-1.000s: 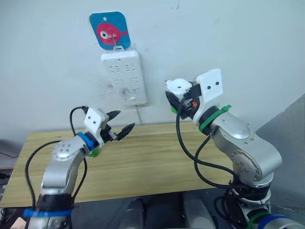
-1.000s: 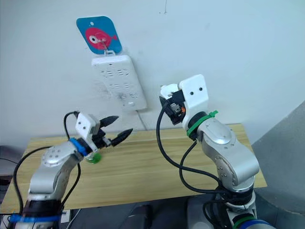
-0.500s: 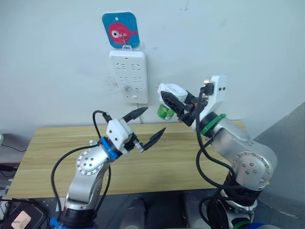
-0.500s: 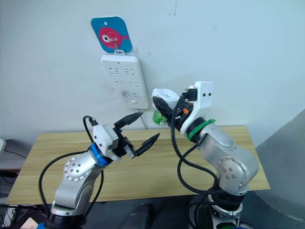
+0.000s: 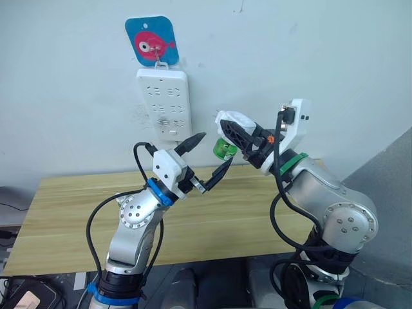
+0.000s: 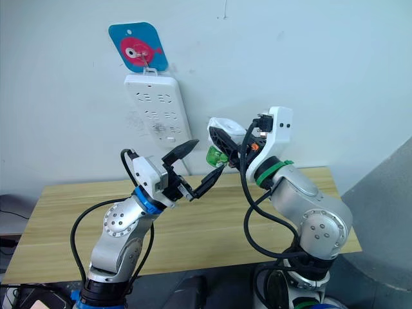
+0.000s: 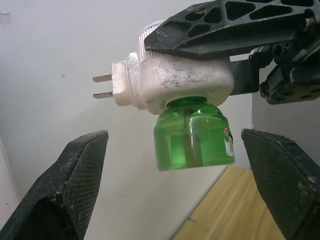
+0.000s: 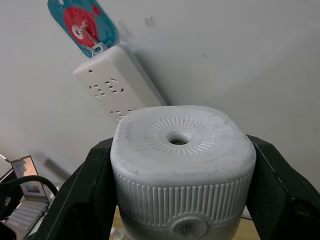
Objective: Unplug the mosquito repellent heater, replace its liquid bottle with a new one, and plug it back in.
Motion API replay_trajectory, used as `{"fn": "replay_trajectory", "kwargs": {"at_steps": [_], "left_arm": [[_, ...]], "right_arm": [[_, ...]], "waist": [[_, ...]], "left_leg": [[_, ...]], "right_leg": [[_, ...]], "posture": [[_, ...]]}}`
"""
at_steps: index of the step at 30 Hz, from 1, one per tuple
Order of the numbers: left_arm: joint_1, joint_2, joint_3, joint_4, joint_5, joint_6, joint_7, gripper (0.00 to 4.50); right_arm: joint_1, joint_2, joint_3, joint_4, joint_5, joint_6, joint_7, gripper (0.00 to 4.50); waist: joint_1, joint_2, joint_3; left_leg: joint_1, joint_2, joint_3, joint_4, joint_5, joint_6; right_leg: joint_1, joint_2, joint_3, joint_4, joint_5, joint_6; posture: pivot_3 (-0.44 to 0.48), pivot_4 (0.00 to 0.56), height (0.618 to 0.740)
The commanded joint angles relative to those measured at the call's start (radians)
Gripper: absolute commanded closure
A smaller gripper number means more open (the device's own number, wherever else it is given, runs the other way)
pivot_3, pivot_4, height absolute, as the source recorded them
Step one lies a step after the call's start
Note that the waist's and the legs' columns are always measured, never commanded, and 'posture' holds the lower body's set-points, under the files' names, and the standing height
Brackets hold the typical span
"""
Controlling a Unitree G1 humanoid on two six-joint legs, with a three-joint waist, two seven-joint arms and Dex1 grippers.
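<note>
Above the wooden table point(image 5: 212, 212), both arms are raised in front of the white wall. On the wall to the left, a blue hanger plate with a pink fish point(image 5: 152, 40) carries the white power strip point(image 5: 164, 104), which hangs upright from a hook; all its sockets are unoccupied.

Below and to the right of the strip, the left gripper point(image 5: 207, 158) is held with its two black fingers spread wide and nothing between them. Its fingertips point(image 5: 225, 169) sit just beside and below the green liquid bottle point(image 5: 224, 149). In the left wrist view the bottle point(image 7: 194, 133) hangs between the two spread pads without touching either.

To the right, the right gripper point(image 5: 233, 132) is clamped on the mosquito repellent heater point(image 5: 235, 120), one finger on each side of the white body, holding it in the air well clear of the strip. The heater's two metal prongs point(image 7: 103, 86) point to the left, free of any socket. The green bottle is still seated in the heater's underside. The right wrist view shows the round hole in the heater's ribbed top face point(image 8: 178, 139).
</note>
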Motion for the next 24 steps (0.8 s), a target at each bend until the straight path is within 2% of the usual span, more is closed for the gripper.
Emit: {"fn": "replay_trajectory", "kwargs": {"at_steps": [1,7,19,20,21,24], "left_arm": [[0.005,-0.001,-0.008,-0.037,-0.023,0.003,-0.002,0.0],[0.021,-0.005,-0.027,-0.043,-0.048,0.037,-0.005,0.0],[0.001,-0.023,-0.022,-0.04,-0.026,-0.013,0.021,0.0],[0.001,-0.023,-0.025,-0.039,-0.023,-0.014,0.022,0.4],[0.003,-0.022,-0.028,-0.035,-0.019,-0.019,0.021,0.58],[0.007,-0.017,-0.035,-0.02,-0.007,-0.027,0.018,1.54]], "right_arm": [[-0.041,0.016,0.017,-0.021,0.05,-0.038,-0.017,1.52],[-0.037,-0.002,0.033,-0.017,0.087,-0.06,-0.044,1.52],[-0.029,-0.03,0.053,-0.011,0.135,-0.089,-0.085,1.52],[-0.028,-0.033,0.055,-0.01,0.139,-0.092,-0.087,1.52],[-0.027,-0.036,0.057,-0.009,0.143,-0.095,-0.09,1.52],[-0.026,-0.042,0.064,-0.004,0.159,-0.105,-0.099,1.52]], "waist": [[-0.001,0.0,0.0],[0.0,0.0,0.0],[0.0,0.0,0.0],[0.0,0.0,0.0],[0.0,0.0,0.0],[0.0,0.0,0.0]], "left_leg": [[0.0,0.0,0.0,0.0,0.0,0.0],[0.0,0.0,0.0,0.0,0.0,0.0],[0.0,0.0,0.0,0.0,0.0,0.0],[0.0,0.0,0.0,0.0,0.0,0.0],[0.0,0.0,0.0,0.0,0.0,0.0],[0.0,0.0,0.0,0.0,0.0,0.0]], "right_leg": [[0.0,0.0,0.0,0.0,0.0,0.0],[0.0,0.0,0.0,0.0,0.0,0.0],[0.0,0.0,0.0,0.0,0.0,0.0],[0.0,0.0,0.0,0.0,0.0,0.0],[0.0,0.0,0.0,0.0,0.0,0.0],[0.0,0.0,0.0,0.0,0.0,0.0]], "posture": [[-0.1,0.196,0.74],[-0.104,0.198,0.74],[-0.106,0.199,0.74],[-0.106,0.199,0.74],[-0.104,0.199,0.74],[-0.104,0.199,0.74]]}}
